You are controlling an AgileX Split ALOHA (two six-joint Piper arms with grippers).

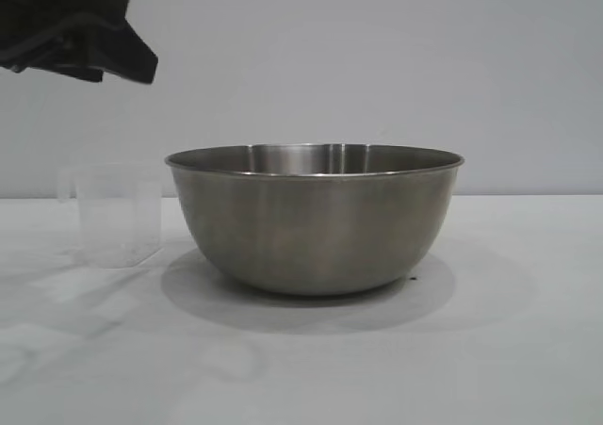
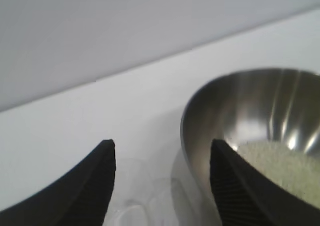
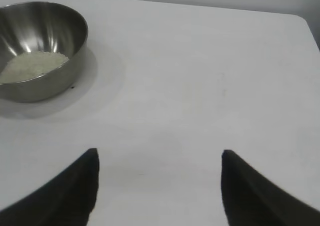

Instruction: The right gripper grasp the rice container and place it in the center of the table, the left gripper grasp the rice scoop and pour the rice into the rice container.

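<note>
In the exterior view only a dark corner of the left gripper (image 1: pixel 80 31) shows, cut off at the upper left, high above the table (image 1: pixel 490 350); its fingertips are in that frame. The left wrist view gives them too — two black fingers (image 2: pixel 95 186) spread apart with nothing between them, so the left gripper (image 2: pixel 162 151) is open and empty. Below that gap the scoop (image 2: pixel 137 206) is a faint clear shape, cropped by the frame edge and hard to trace against the white surface.

From outside, the scoop (image 1: pixel 118 216) stands upright on the table just left of the bowl (image 1: pixel 316 220), mouth up, apart from it; its handle juts from the rim on the side away from the bowl. Its walls are clear, and it looks empty.

The bowl sits upright near the table's middle, mouth up. From the side its wall hides the inside. The wrist views look in: rice (image 2: pixel 280 166) lies as a pale heap on the bottom, partly covered by one left finger in the left wrist view, and the bowl (image 3: pixel 37 50) is cropped at the frame edge in the right wrist view, the rice (image 3: pixel 32 65) with it.

The right gripper (image 3: pixel 160 156) is absent from the exterior view; its own camera shows its fingers (image 3: pixel 75 191) wide apart over bare table, well away from the bowl — open, holding nothing.
</note>
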